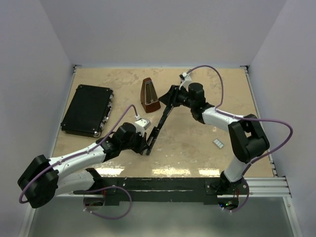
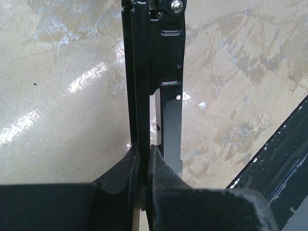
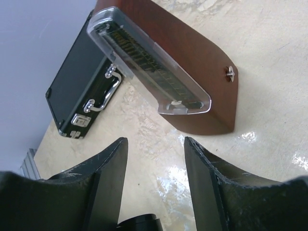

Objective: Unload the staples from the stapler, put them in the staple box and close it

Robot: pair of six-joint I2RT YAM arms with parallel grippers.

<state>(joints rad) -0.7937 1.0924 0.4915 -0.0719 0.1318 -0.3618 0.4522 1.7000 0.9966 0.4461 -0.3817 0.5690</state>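
Note:
The stapler (image 1: 161,124) is a long thin black bar that slants from the table's middle up toward the metronome. In the left wrist view it (image 2: 168,62) shows as two parallel dark bars with silver parts. My left gripper (image 1: 147,147) (image 2: 144,150) is shut on the near end of the left bar. My right gripper (image 1: 169,101) (image 3: 156,142) is open at the stapler's far end. A dark rounded tip (image 3: 139,224) shows low between its fingers. A small silvery strip of staples (image 1: 218,143) lies on the table at the right.
The brown metronome (image 1: 150,95) (image 3: 202,82) stands just left of my right gripper. A flat black case (image 1: 88,109) (image 3: 79,91) lies at the far left. A dark rail (image 2: 284,159) runs along the table's near edge.

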